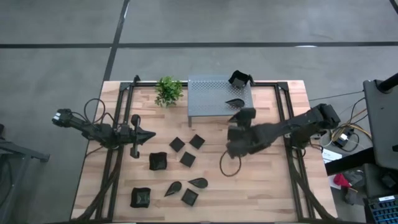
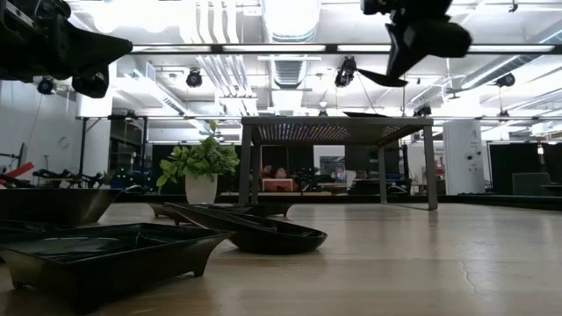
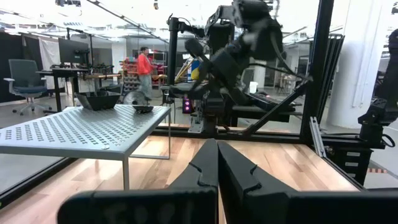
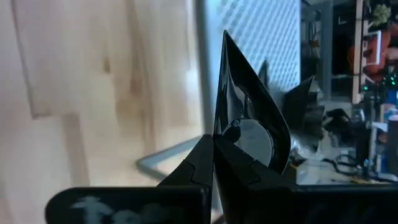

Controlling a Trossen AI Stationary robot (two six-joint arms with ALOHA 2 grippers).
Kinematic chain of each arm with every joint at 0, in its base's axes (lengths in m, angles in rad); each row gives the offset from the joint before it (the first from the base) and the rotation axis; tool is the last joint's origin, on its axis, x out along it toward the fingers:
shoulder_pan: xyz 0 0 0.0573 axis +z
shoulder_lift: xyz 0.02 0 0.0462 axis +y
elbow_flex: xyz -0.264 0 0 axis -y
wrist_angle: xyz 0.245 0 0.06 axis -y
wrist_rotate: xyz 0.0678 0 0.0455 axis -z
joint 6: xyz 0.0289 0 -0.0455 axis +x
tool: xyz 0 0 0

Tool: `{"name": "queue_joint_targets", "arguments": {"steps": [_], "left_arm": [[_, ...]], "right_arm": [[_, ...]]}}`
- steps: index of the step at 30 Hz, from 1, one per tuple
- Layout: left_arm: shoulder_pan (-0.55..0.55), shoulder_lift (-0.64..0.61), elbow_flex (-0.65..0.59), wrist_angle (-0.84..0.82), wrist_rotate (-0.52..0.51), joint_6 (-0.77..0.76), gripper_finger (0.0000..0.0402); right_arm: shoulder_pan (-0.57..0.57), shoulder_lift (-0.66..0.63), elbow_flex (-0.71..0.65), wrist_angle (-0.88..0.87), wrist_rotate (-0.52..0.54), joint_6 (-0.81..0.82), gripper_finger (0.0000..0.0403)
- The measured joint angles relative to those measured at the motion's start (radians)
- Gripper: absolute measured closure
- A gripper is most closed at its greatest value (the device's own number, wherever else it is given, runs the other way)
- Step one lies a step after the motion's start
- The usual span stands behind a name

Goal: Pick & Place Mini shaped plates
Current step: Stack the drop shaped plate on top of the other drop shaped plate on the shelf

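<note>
- Above the worktop point(image 1: 267, 180), close to the front of the grey shelf point(image 1: 208, 99), the right gripper point(image 4: 214, 144) holds a leaf-shaped plate point(image 4: 249, 124) up in the air.
- Its jaws are pinching the plate by the thin rim, so the plate stands on its edge with its pointed tip sticking out past the jaws.
- My guess is that it holds the rim because the plate is too flat and wide to grab any other way.
- On the shelf top sit two plates already: a deep square plate point(image 1: 239, 79) at the back corner and a flat leaf plate point(image 1: 234, 102) near the front edge. The shelf looks like the place where the plates go.
- The held plate is high up, about level with the shelf top, so it can pass over the edge.
- Eight more small black plates point(image 1: 186, 158) lie spread on the wood, well apart from each other, which leaves room to pick each one.
- The left gripper point(image 1: 146, 135) waits high on the left side, away from the shelf, with its jaws pressed together and nothing in them.
- A small green plant point(image 1: 168, 91) stands beside the shelf.
</note>
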Motion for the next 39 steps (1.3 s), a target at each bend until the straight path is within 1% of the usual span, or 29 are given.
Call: {"name": "queue_joint_targets", "arguments": {"steps": [6,9,11,12,16,17,20,22,23,31,39], "left_arm": [[0.000,0.000,0.000,0.000,0.000,0.000,0.0401],[0.000,0.000,0.000,0.000,0.000,0.000,0.0401],[0.000,0.000,0.000,0.000,0.000,0.000,0.0401],[0.000,0.000,0.000,0.000,0.000,0.000,0.0401],[0.000,0.000,0.000,0.000,0.000,0.000,0.0401],[0.000,0.000,0.000,0.000,0.000,0.000,0.0401],[0.000,0.000,0.000,0.000,0.000,0.000,0.0401],[0.000,0.000,0.000,0.000,0.000,0.000,0.0401],[0.000,0.000,0.000,0.000,0.000,0.000,0.0401],[0.000,0.000,0.000,0.000,0.000,0.000,0.0401],[0.000,0.000,0.000,0.000,0.000,0.000,0.0401]], "right_arm": [[-0.092,-0.111,-0.019,0.177,-0.023,-0.225,0.0395],[-0.145,-0.167,-0.037,0.278,-0.113,-0.348,0.0394],[-0.188,-0.201,-0.049,0.334,-0.178,-0.399,0.0395],[-0.209,-0.213,-0.055,0.346,-0.194,-0.414,0.0394],[-0.281,-0.245,-0.067,0.355,-0.203,-0.445,0.0394],[-0.300,-0.247,-0.068,0.355,-0.219,-0.454,0.0394],[-0.354,-0.240,-0.071,0.358,-0.317,-0.463,0.0395],[-0.385,-0.231,-0.071,0.358,-0.406,-0.463,0.0394],[-0.398,-0.225,-0.071,0.360,-0.428,-0.463,0.0394],[-0.455,-0.205,-0.071,0.354,-0.442,-0.489,0.0394],[-0.499,-0.164,-0.072,0.343,-0.465,-0.476,0.0394]]}}
